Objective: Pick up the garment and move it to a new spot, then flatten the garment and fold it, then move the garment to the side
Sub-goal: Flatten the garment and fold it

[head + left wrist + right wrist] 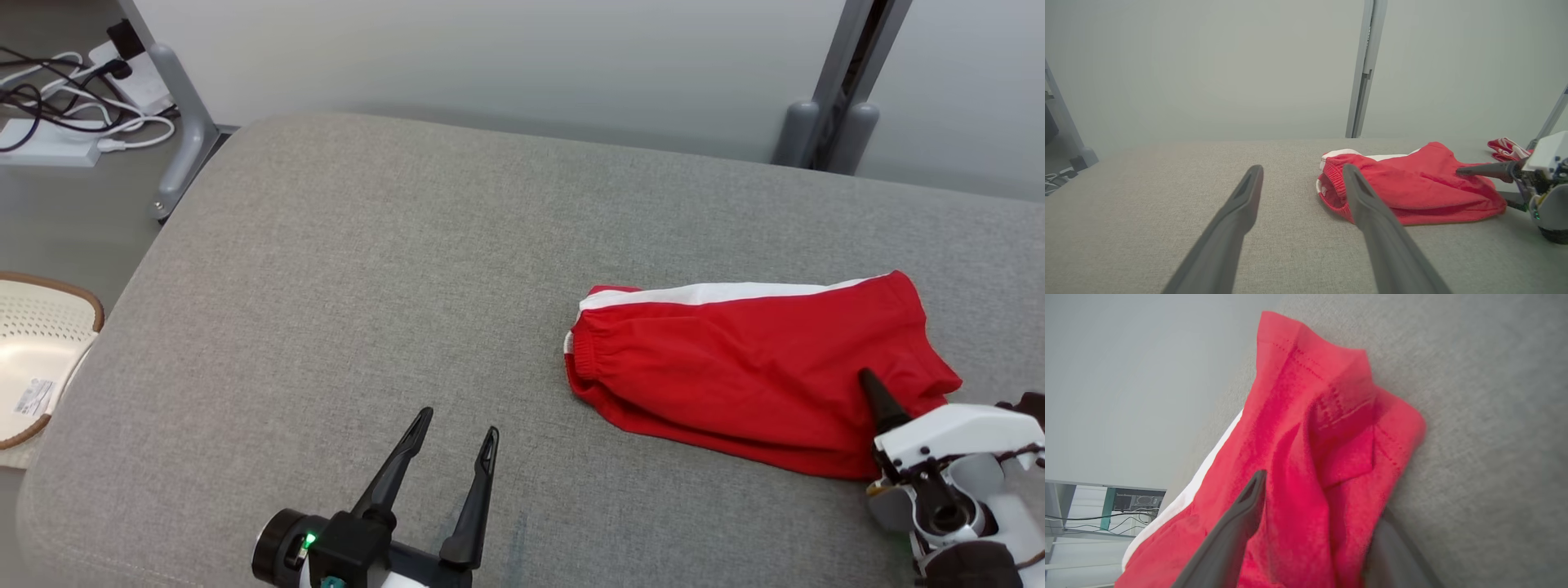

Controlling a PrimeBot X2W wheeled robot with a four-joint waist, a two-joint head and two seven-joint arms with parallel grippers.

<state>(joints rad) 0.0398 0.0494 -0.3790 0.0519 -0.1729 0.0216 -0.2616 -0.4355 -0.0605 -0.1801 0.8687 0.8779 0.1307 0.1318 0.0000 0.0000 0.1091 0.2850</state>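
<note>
The garment [735, 367], red shorts with a white side stripe and an elastic waistband, lies folded on the right half of the grey cushion [367, 269]. My right gripper [873, 392] is at its near right end, open. One dark finger [1245, 510] rests on top of the red fabric [1310, 437]; the other is tucked under the edge of the cloth. My left gripper [457, 422] stands open over bare cushion, well left of the waistband. From the left wrist view, the left gripper [1302, 169] points toward the garment [1412, 192], with the right gripper [1478, 185] beyond.
A white basket [41, 351] with a brown rim sits on the floor off the cushion's left edge. Cables and a power strip [57, 139] lie at the far left by a metal leg [184, 122]. A small red-and-white cloth [1506, 149] lies off to the right of the garment.
</note>
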